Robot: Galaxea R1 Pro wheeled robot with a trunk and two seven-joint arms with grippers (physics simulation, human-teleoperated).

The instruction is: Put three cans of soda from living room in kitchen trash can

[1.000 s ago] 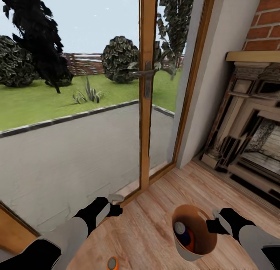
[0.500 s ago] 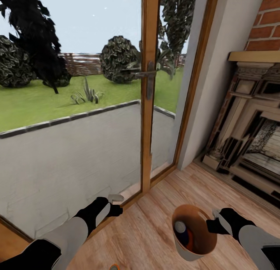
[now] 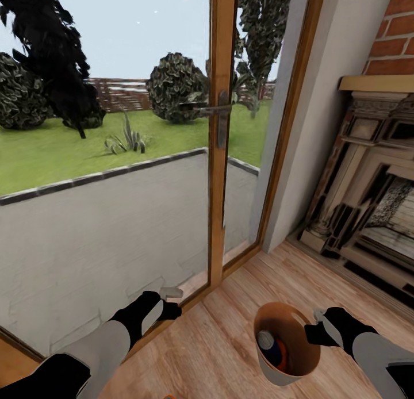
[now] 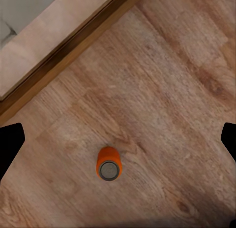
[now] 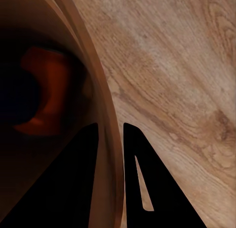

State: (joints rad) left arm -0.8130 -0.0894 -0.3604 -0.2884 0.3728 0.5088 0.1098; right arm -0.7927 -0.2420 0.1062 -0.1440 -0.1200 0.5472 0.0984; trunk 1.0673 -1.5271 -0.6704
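Observation:
The tash can (image 3: 275, 373), grey outside and wood-toned inside, hangs low at the right of the head view. My right gripper (image 3: 315, 325) is shut on its rim; the right wrist view has one finger on each side of the rim (image 5: 105, 114). Inside the bin lie a dark blue can of soda (image 3: 266, 341) and an orange one (image 3: 280, 353), the orange one glowing in the right wrist view (image 5: 46, 97). A third, orange can (image 4: 108, 164) stands upright on the plank floor beneath my left gripper (image 4: 119, 139), which is open and well above it. The left gripper (image 3: 170, 300) hovers near the door sill.
A wood-framed glass door (image 3: 219, 129) with a metal handle (image 3: 214, 108) stands straight ahead, a garden behind it. The stone fireplace (image 3: 368, 198) and red brick wall (image 3: 397, 25) fill the right side. Plank floor (image 3: 230, 330) lies between them.
The whole head view has shifted with the robot. The orange can on the floor has slid down to the picture's bottom edge. Both arms keep their pose, and the bin stays in the right gripper.

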